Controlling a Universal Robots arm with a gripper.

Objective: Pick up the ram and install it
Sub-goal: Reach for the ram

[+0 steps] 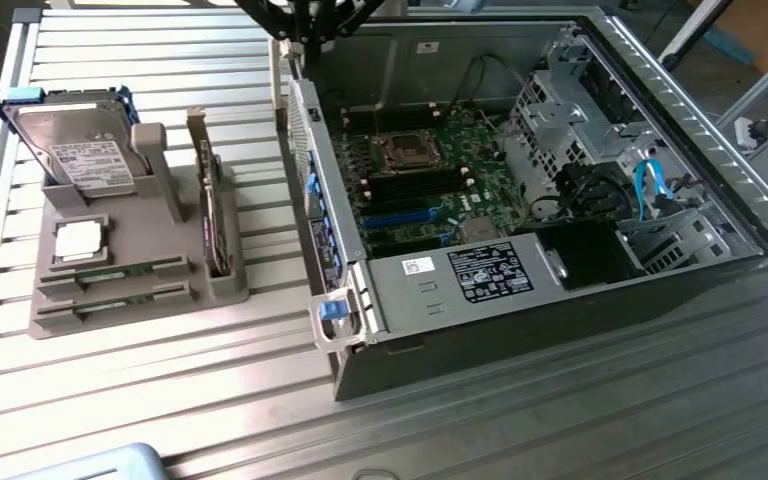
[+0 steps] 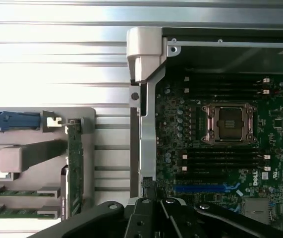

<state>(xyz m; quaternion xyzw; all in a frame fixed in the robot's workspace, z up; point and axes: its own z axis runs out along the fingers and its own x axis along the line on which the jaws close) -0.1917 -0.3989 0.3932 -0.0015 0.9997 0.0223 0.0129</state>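
Two ram sticks (image 1: pixel 111 276) (image 1: pixel 108 305), thin and green, lie side by side in the front slots of a grey holder (image 1: pixel 224 290) on the exterior view's left. The wrist view shows them as green strips (image 2: pixel 12 191) (image 2: pixel 12 208). My gripper (image 1: pixel 296 42) hangs high at the far end of the open computer case, over its side wall, well away from the sticks. In the wrist view its dark fingers (image 2: pixel 150 186) meet with nothing between them. The motherboard's black ram slots (image 2: pixel 220 161) (image 1: pixel 418 185) lie beside the processor socket (image 2: pixel 229 123).
The holder also carries a hard drive (image 1: pixel 84 150) with blue rails, a square silvery processor chip (image 1: pixel 77 240) and an upright expansion card (image 1: pixel 208 200). The open case (image 1: pixel 491 330) fills the exterior view's right, with its power supply (image 1: pixel 491 272) and drive cage (image 1: pixel 564 110). Everything stands on a slatted metal table (image 1: pixel 157 400).
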